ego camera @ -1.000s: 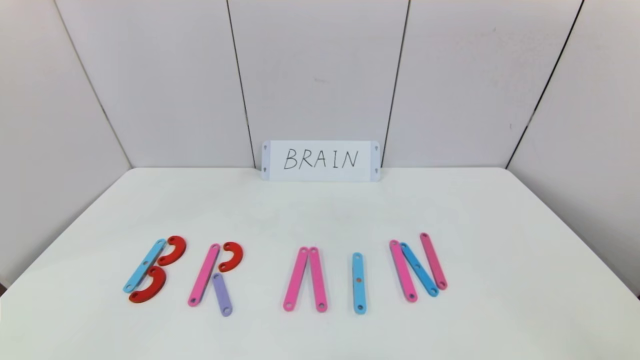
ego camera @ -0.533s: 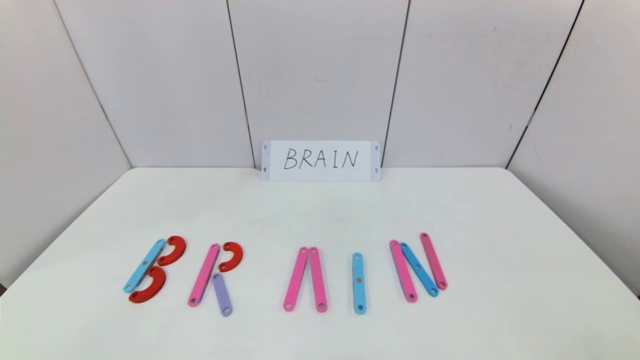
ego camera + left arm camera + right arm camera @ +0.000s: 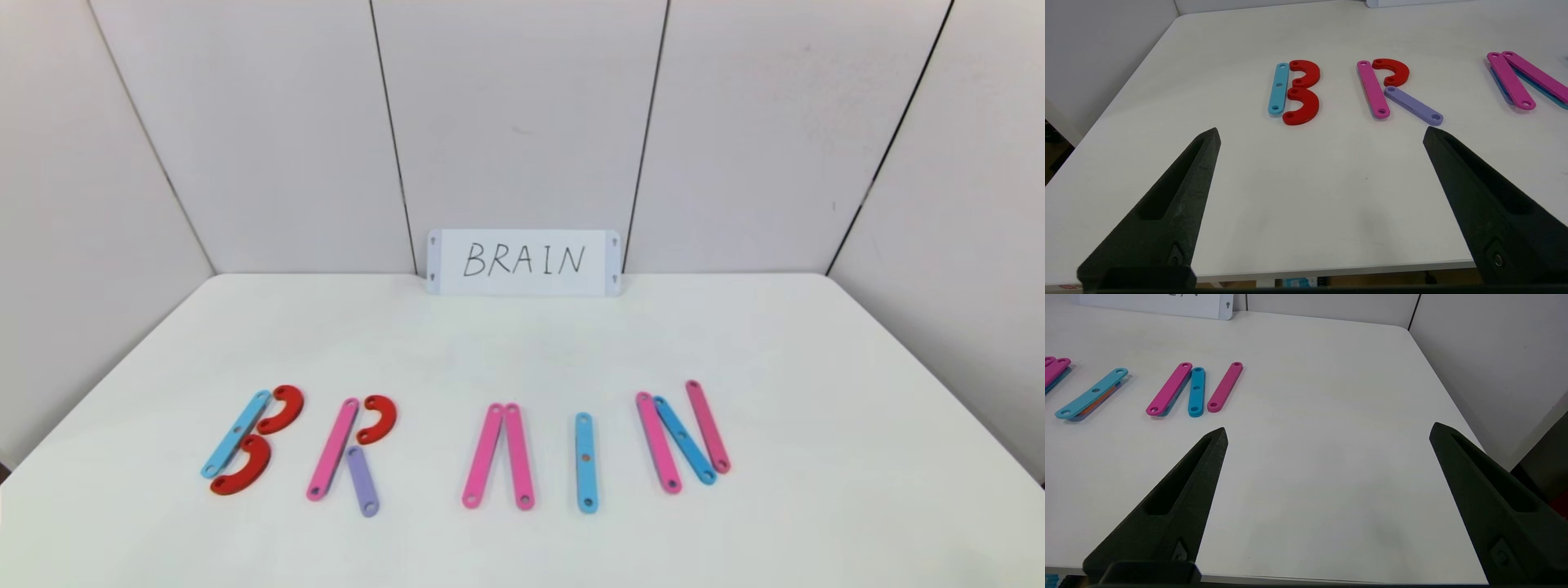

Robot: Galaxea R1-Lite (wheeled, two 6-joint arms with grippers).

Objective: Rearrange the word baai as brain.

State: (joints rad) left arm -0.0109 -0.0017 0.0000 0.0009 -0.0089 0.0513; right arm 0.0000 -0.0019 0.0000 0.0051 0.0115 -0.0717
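Observation:
The word made of flat plastic pieces lies in a row across the near half of the table. It reads as a B (image 3: 245, 441) of a blue bar and two red curves, an R (image 3: 351, 449) of a pink bar, a red curve and a purple bar, two pink bars leaning together (image 3: 500, 456), a single blue bar (image 3: 585, 462), and an N (image 3: 684, 437) of pink, blue and pink bars. My left gripper (image 3: 1321, 130) stands open over the table's near edge, short of the B (image 3: 1294, 92). My right gripper (image 3: 1329, 427) is open too, near the N (image 3: 1196, 390). Both hold nothing.
A white card (image 3: 523, 262) with handwritten BRAIN leans against the back wall. White wall panels close in the table (image 3: 522, 351) at the back and both sides. Neither arm shows in the head view.

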